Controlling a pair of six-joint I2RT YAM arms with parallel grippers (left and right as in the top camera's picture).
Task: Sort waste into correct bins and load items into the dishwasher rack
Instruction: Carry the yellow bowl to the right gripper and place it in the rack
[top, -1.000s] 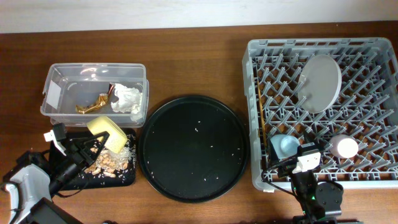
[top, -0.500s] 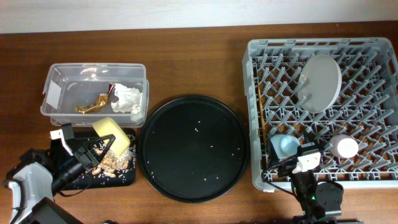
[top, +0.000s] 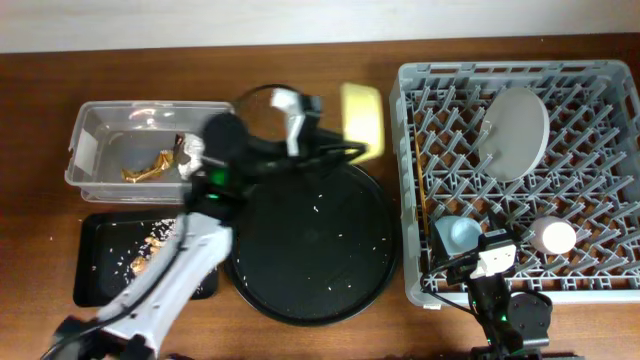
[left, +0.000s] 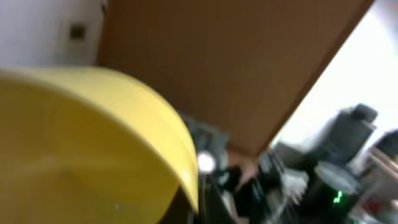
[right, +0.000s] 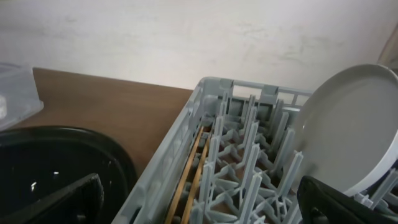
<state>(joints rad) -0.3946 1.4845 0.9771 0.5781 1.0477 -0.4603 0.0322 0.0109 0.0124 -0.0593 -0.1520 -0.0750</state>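
Now the left end effector (top: 345, 150), clamped on the bowl (top: 362, 118), hovers beside the rack (top: 405, 200); next, lower it between free pegs

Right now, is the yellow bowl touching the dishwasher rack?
Apart. The overhead view shows a strip of bare table between the blurred yellow bowl and the dishwasher rack, at its left wall.

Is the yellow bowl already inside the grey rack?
No, the yellow bowl hangs in the left gripper, in the air just outside the left wall of the rack.
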